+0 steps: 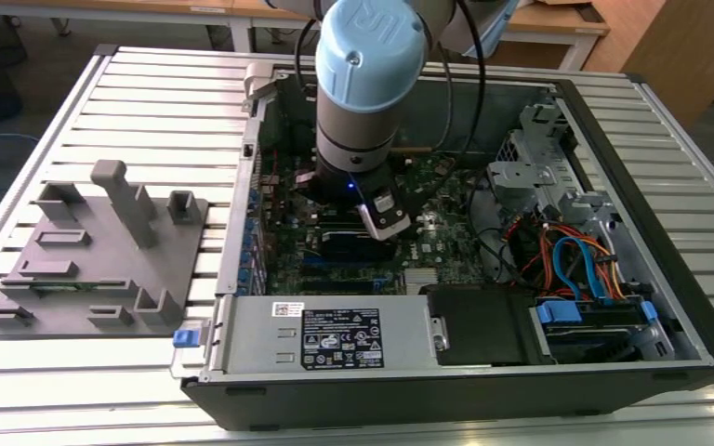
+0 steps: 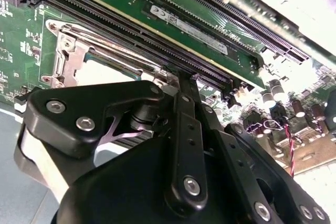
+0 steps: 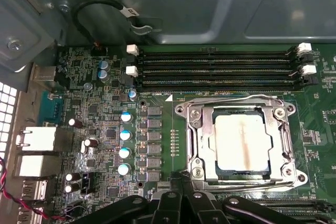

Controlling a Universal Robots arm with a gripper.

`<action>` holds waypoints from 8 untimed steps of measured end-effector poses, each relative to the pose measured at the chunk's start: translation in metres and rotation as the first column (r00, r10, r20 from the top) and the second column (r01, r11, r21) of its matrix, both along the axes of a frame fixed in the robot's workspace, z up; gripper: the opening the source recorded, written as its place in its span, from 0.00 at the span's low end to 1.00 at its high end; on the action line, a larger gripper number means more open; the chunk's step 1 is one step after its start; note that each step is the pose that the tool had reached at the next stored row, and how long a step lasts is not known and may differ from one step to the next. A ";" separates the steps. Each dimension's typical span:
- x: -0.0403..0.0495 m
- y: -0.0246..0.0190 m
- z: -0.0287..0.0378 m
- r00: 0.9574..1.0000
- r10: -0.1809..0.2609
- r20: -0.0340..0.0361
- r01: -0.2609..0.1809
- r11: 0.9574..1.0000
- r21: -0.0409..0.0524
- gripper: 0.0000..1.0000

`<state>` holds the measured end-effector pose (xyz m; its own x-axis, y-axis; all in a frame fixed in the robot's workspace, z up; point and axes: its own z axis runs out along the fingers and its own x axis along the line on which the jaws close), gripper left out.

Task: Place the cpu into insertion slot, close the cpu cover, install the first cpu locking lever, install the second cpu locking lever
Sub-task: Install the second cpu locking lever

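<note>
1. Black-cased computer tower (image 1: 482, 390) lies open on its side on your slatted metal table (image 1: 109, 84) in the exterior view. Your arm (image 1: 363, 84) reaches straight down into it, gripper (image 1: 385, 223) low over the green motherboard (image 1: 438, 251). Grey power supply box (image 1: 320, 339) sits along the near edge, a grey fixture block (image 1: 97, 260) stands on the table at the exterior view's left.
2. Second wrist view: black gripper linkage (image 2: 178, 145) takes up the foreground, fingers drawn together to a narrow tip right at the edge of the insertion slot (image 2: 65, 51). Nothing seen between them. Long black slots (image 2: 157, 30) run just beside the socket.
3. First wrist view: cpu (image 3: 242, 141), pale silvery top, lies flat in the insertion slot (image 3: 193, 153). The cpu cover (image 3: 210, 132) is down around it, chip showing through its window. Thin wire levers (image 3: 236, 99) run along the frame edges; you can't tell if they are latched. Gripper tip (image 3: 181, 179) sits just beside the socket's corner, touching nothing visible.
</note>
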<state>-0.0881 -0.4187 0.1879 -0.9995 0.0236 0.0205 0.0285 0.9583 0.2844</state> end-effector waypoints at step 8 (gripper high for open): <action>-0.0004 -0.0001 0.0239 1.000 0.000 0.000 0.000 1.000 0.000 0.11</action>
<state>-0.0885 -0.4188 0.2119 -0.9995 0.0235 0.0208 0.0285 0.9583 0.2844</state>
